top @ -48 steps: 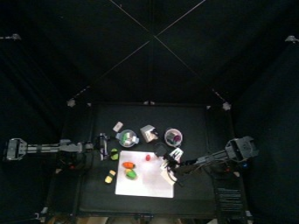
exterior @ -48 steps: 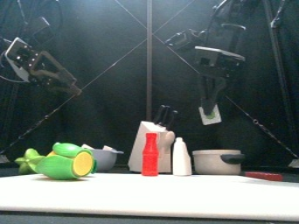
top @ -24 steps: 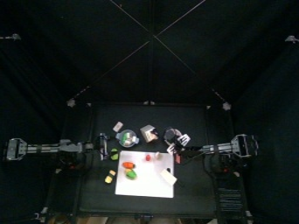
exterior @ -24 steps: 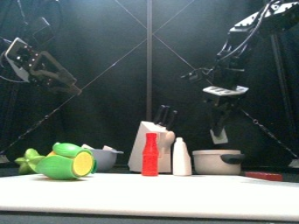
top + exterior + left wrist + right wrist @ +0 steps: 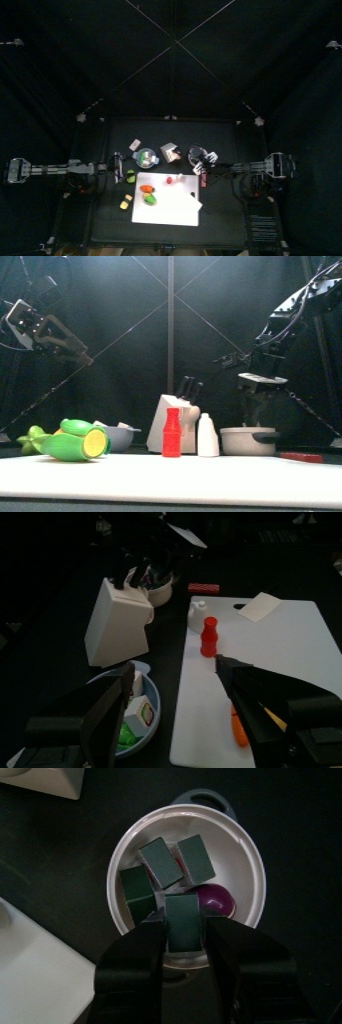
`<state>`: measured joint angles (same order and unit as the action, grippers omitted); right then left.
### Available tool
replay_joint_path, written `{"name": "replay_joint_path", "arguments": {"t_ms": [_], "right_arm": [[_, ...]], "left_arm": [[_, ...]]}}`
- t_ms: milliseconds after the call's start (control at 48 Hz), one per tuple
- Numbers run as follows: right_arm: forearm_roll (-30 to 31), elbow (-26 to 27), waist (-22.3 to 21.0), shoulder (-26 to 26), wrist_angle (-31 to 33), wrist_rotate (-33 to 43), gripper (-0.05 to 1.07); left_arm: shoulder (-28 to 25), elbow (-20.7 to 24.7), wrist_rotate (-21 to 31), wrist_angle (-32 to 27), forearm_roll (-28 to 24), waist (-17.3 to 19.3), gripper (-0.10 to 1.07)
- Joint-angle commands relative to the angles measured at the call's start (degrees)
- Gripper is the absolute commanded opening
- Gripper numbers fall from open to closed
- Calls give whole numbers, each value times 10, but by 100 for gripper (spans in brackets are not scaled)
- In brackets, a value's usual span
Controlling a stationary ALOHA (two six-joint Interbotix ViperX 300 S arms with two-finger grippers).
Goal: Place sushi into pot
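Note:
The grey pot (image 5: 235,840) holds several dark green sushi pieces (image 5: 162,864) and a purple round thing (image 5: 214,898). My right gripper (image 5: 183,934) hangs right over the pot, shut on one more sushi piece (image 5: 183,918) held just above the others. In the front view the right gripper (image 5: 251,414) hangs down over the pot (image 5: 249,441) at the right. In the top view the pot (image 5: 197,153) sits behind the board's right corner. My left gripper (image 5: 174,702) is open and empty, resting high at the table's left (image 5: 40,326).
A white cutting board (image 5: 167,198) carries a red bottle (image 5: 171,432), a white bottle (image 5: 206,436) and a green and yellow toy (image 5: 74,442). A knife block (image 5: 171,416) and a blue bowl (image 5: 147,697) stand behind the board. A red piece (image 5: 301,457) lies at the far right.
My right arm has swung from over the board back to the pot and come down, with the sushi piece in its jaws. The left arm has not moved.

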<state>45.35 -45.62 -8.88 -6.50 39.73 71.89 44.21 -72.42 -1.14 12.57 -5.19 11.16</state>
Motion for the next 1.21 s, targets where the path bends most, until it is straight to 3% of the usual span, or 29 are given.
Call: {"name": "replay_joint_path", "arguments": {"t_ms": [0,458,812,1188], "right_arm": [[-1,5,-4,-18,-2,1,62],[-5,10,-4,-23,-2,0,94],[-5,7,-4,-81,-2,1,94],[-19,-1,-4,-87,-3,0,94]], "left_arm": [[0,6,-1,2,-1,2,98],[-1,6,-1,2,0,2,98],[-1,6,-1,2,0,2,98],[-1,6,-1,1,1,2,98]]}}
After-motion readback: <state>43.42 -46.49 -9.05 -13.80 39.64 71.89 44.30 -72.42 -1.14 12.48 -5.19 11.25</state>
